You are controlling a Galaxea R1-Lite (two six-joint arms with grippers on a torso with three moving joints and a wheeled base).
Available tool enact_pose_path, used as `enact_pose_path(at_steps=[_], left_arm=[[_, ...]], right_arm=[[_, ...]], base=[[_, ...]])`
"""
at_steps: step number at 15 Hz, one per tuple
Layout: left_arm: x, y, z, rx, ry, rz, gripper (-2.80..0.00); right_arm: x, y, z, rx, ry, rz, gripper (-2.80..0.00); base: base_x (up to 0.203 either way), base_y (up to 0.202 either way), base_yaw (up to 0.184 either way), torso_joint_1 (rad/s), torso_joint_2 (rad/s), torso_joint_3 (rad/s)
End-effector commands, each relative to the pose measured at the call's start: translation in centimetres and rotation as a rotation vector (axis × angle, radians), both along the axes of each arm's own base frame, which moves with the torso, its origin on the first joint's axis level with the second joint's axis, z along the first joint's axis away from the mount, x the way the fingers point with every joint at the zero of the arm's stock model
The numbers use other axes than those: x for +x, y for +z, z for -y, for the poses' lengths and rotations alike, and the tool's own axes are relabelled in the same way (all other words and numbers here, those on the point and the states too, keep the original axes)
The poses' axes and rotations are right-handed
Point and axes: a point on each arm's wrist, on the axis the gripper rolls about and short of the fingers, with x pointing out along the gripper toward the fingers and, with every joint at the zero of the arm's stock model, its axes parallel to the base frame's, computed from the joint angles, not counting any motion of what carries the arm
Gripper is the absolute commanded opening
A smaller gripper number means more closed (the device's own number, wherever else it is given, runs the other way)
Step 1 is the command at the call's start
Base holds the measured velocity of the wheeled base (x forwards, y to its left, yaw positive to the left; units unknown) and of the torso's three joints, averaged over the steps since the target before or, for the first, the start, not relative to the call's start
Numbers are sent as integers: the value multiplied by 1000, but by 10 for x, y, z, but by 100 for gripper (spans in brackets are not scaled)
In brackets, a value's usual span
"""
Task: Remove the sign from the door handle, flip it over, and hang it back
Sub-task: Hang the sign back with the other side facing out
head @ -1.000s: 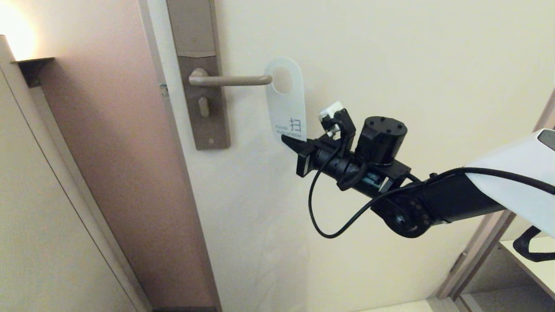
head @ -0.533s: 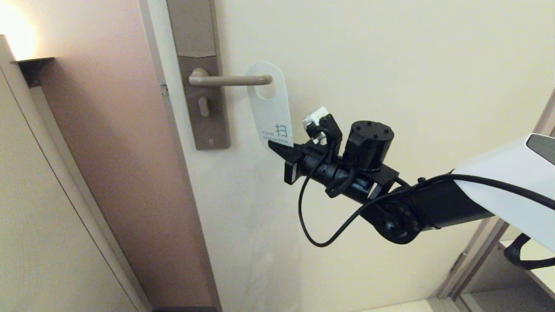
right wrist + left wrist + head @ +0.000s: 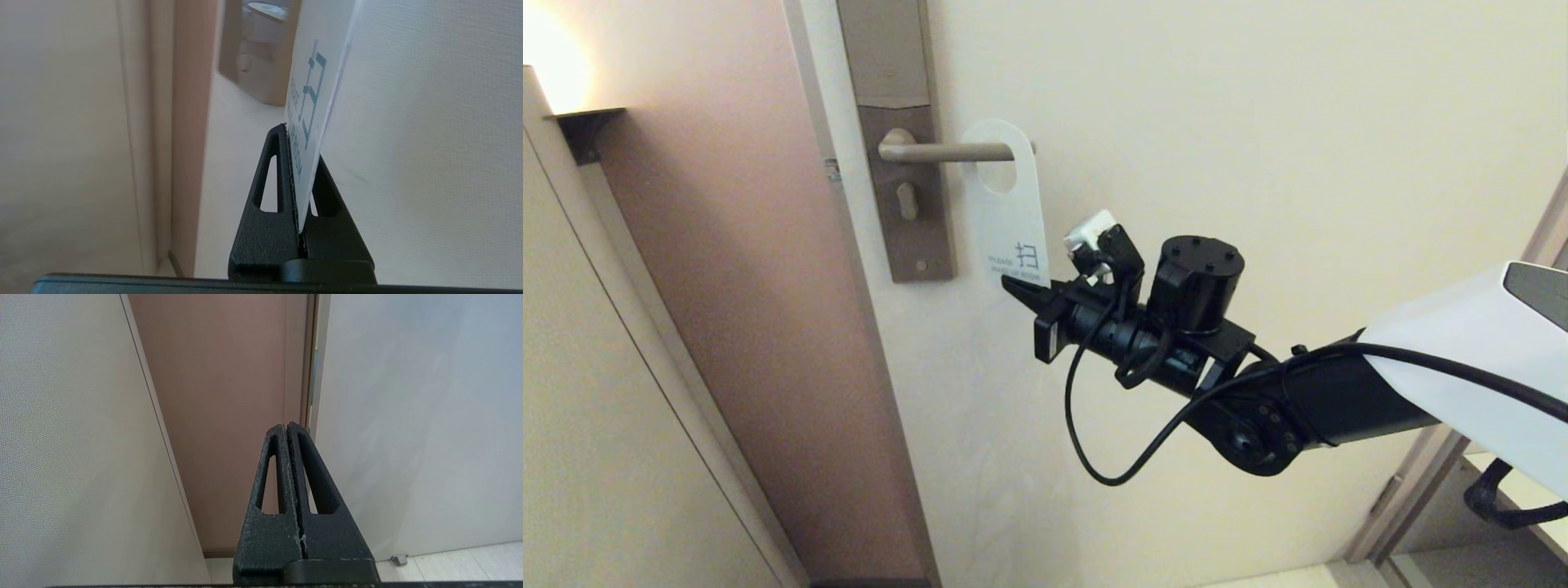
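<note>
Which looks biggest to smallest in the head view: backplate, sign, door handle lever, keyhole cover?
1. backplate, tallest, running off the top of the view.
2. sign, held at its lower end by the right gripper.
3. door handle, slimmer, partly covered by the sign.
4. keyhole cover, clearly smallest.

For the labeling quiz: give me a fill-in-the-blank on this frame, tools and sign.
1. The sign is pinched at its bottom edge by the ____ tool.
2. The face toward the head camera is ____.
3. The door handle passes through the sign's ____.
4. The left tool holds ____.

Missing words: right; white; hole; nothing
</note>
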Motion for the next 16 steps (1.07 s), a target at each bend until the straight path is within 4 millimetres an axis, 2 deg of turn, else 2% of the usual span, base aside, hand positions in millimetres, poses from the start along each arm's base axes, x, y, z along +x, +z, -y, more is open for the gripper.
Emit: enact_pose_path(at_steps=[1, 12, 13, 16], left_arm=[[0, 0, 0, 0, 1, 1, -280], [0, 0, 0, 0, 0, 1, -280], [0, 0, 0, 0, 2, 1, -280], [0, 0, 0, 0, 2, 1, -280]], right_arm=[[-4, 1, -5, 3, 16, 6, -280], [-26, 3, -28, -19, 85, 51, -280], [-27, 2, -28, -21, 88, 48, 0], [-28, 1, -29, -23, 89, 49, 0]], base=[[0, 0, 0, 0, 0, 0], [0, 0, 0, 0, 0, 0], [0, 0, 0, 0, 0, 0], [0, 0, 0, 0, 0, 0]])
